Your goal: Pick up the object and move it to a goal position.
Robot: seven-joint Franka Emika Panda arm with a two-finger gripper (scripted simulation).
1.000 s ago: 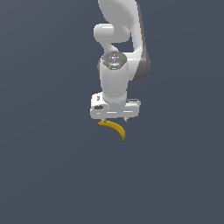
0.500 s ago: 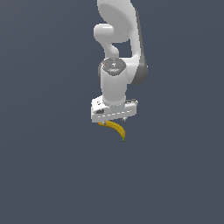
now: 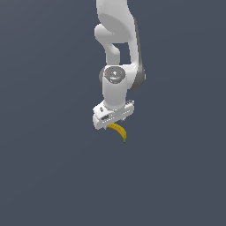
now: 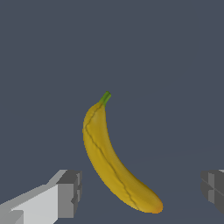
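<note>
The object is a small curved yellow banana [image 4: 114, 164] with a green stem tip, lying on the dark grey surface. In the exterior view the banana [image 3: 119, 131] sticks out just below the white gripper [image 3: 111, 124], which hides its upper end. In the wrist view the gripper [image 4: 142, 190] is open, with one grey fingertip [image 4: 70, 192] on each side of the banana's blunt end. The pads are apart from the banana and nothing is held.
The white arm [image 3: 117, 39] rises to the top of the exterior view. The flat dark grey surface [image 3: 53, 176] surrounds the banana on all sides, with no other objects in view.
The gripper has come down closer over the banana and turned slightly. The banana has not moved.
</note>
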